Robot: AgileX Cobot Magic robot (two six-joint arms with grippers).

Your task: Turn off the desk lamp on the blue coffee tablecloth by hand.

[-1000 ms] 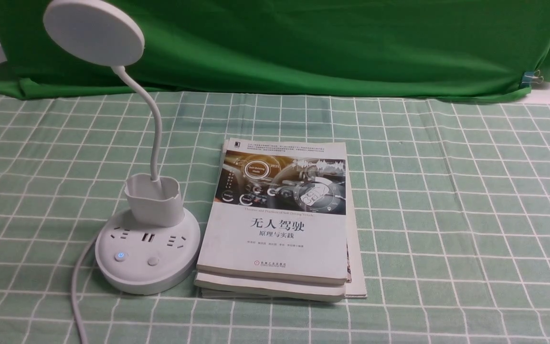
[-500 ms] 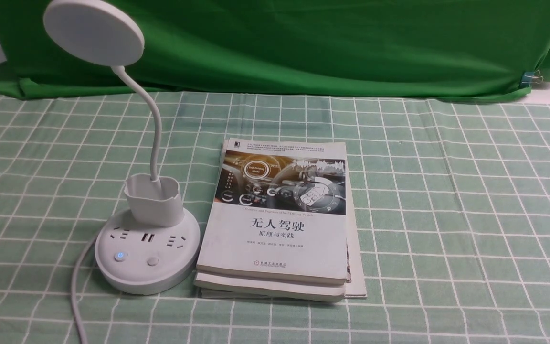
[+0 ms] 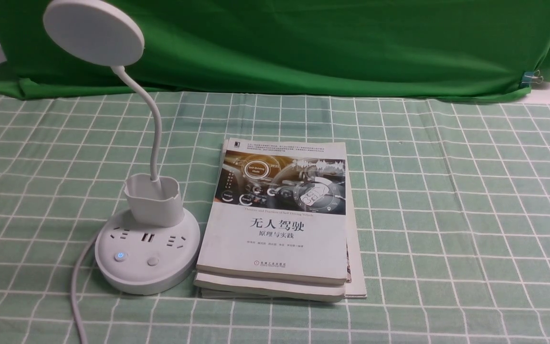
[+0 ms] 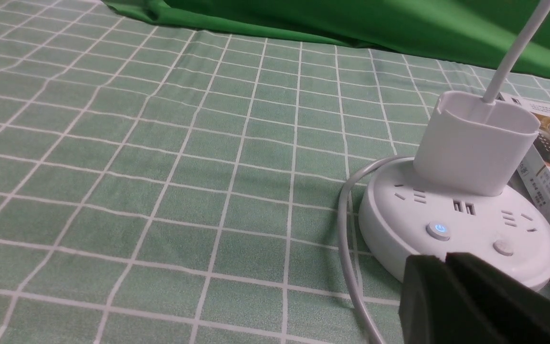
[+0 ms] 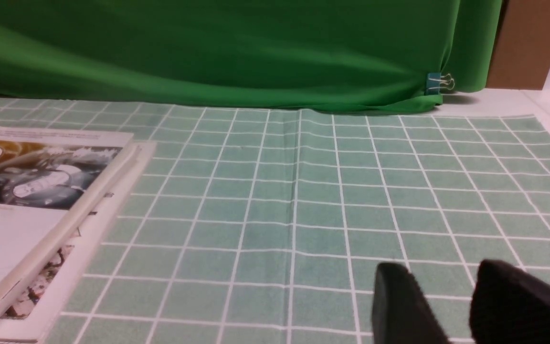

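The desk lamp (image 3: 147,248) stands on the left part of the blue coffee tablecloth (image 3: 447,200), its round base flat on the cloth and its thin neck curving up out of the small cup holder to the disc head (image 3: 93,31), which tilts high over the left rear. On the base, the left button (image 3: 120,256) glows blue; the second button (image 3: 153,261) beside it is dull. A white cord (image 3: 75,296) runs from the base toward the near edge.

Just beside the base on its right lies a stack of books (image 3: 280,220), the top cover printed with Chinese title text.

The left tool (image 4: 446,260) is low and close to the near rim of the base, not touching it, with its dark fingers pressed together; from the front only a dark corner of it shows at the bottom left. The right tool (image 5: 439,274) hovers low over bare cloth well to the right of the books, fingers spread apart with checks showing between them.

A green backdrop cloth (image 3: 303,43) hangs behind the desk, held by a binder clip (image 3: 533,76) at the right.
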